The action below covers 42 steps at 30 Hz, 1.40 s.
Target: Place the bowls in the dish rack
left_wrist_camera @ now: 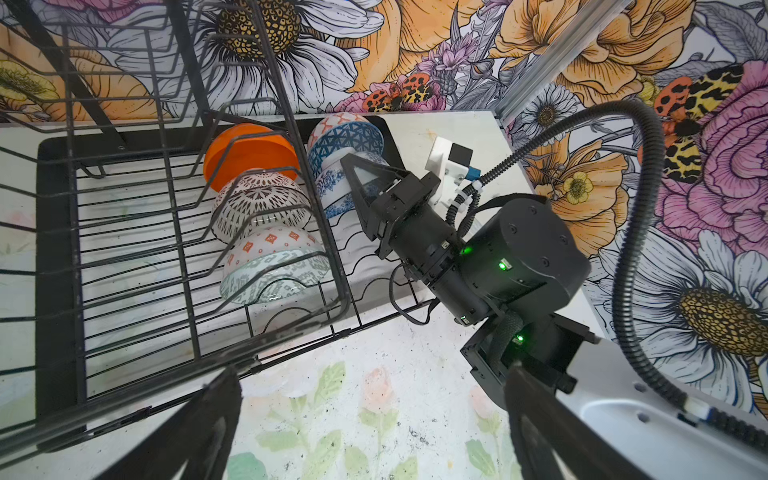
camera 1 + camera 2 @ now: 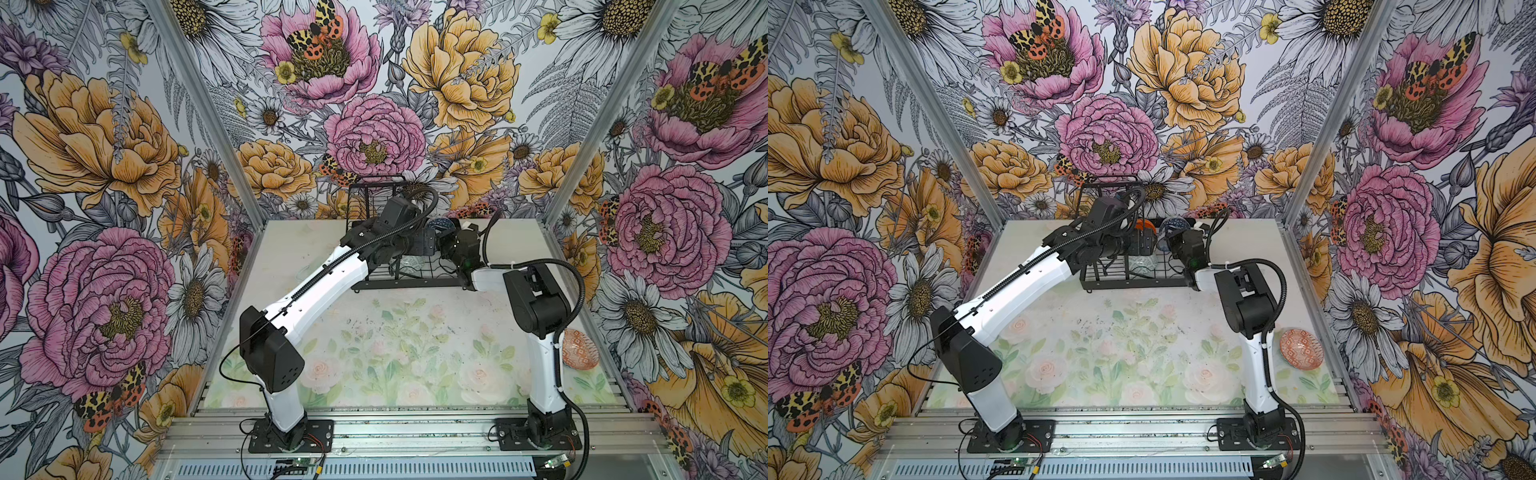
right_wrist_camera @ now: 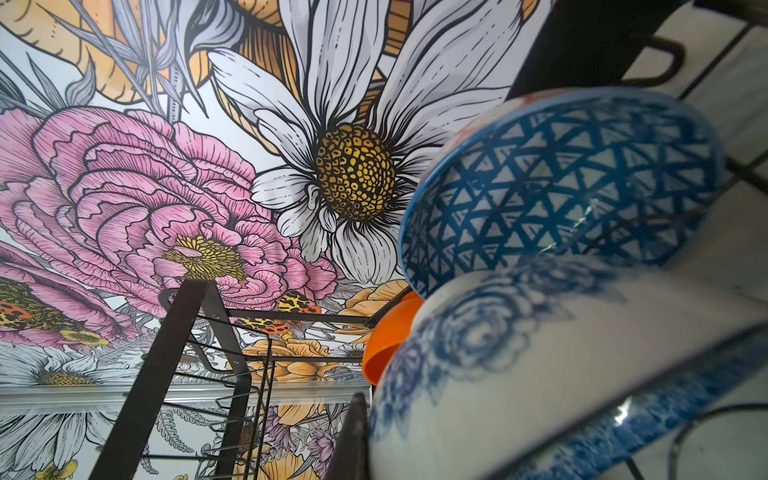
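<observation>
The black wire dish rack (image 1: 62, 249) (image 2: 395, 284) (image 2: 1125, 284) stands at the back of the table. Five bowls lean in its slots. One row has an orange bowl (image 1: 249, 153), a white bowl with black pattern (image 1: 259, 203) and a grey-green bowl (image 1: 274, 270). Beside them are a blue geometric bowl (image 1: 347, 143) (image 3: 561, 187) and a blue-white floral bowl (image 1: 334, 193) (image 3: 540, 374). My right gripper (image 1: 353, 174) (image 2: 1169, 235) is shut on the floral bowl's rim. My left gripper (image 1: 372, 370) (image 2: 1142, 243) hangs open and empty at the rack's front edge. A red-orange patterned bowl (image 2: 579, 349) (image 2: 1301, 348) lies on the table.
The red-orange bowl sits close to the right wall, just to the right of my right arm's upper link (image 2: 1246, 307). The rack's raised wire tier (image 1: 124, 62) rises on its left side. Flowered walls enclose the table on three sides.
</observation>
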Available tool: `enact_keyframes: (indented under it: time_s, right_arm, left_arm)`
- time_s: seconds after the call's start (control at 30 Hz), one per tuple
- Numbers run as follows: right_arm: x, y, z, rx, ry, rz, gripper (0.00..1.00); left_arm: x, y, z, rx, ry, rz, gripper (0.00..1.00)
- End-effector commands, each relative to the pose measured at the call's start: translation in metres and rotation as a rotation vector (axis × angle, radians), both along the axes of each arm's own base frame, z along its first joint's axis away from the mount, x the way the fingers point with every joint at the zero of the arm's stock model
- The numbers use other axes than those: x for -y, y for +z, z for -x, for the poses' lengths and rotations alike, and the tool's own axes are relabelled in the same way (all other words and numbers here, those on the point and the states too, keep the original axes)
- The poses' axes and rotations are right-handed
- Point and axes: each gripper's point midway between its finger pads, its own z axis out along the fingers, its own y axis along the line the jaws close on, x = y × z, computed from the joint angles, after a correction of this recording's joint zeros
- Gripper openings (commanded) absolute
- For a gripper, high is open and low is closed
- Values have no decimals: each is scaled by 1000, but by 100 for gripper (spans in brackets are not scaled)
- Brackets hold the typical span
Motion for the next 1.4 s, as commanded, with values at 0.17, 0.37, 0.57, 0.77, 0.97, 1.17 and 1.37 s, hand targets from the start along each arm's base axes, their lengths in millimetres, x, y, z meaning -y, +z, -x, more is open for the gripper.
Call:
enact_keyframes:
  time_s: [0.17, 0.37, 0.57, 0.77, 0.97, 1.17, 1.37]
  right_arm:
    - [0, -11, 0, 40, -8, 16, 0]
    - [2, -19, 1, 41, -12, 13, 0]
    - [4, -20, 6, 33, -13, 11, 0]
    - [2, -18, 11, 6, -2, 6, 0]
    - [8, -29, 17, -97, -52, -25, 0]
    - [11, -41, 25, -198, -97, -21, 0]
    - [16, -60, 36, -344, -136, -24, 0]
  left_arm:
    - [-5, 8, 7, 16, -22, -2, 99]
    - [-7, 9, 7, 16, -22, -5, 99]
    - [-10, 9, 8, 16, -16, -10, 99]
    - [-10, 6, 5, 13, -7, -14, 99]
    - [-7, 4, 3, 6, -10, -11, 99]
    - [-6, 3, 4, 5, -12, -11, 99]
    - [-8, 2, 6, 1, -7, -14, 99]
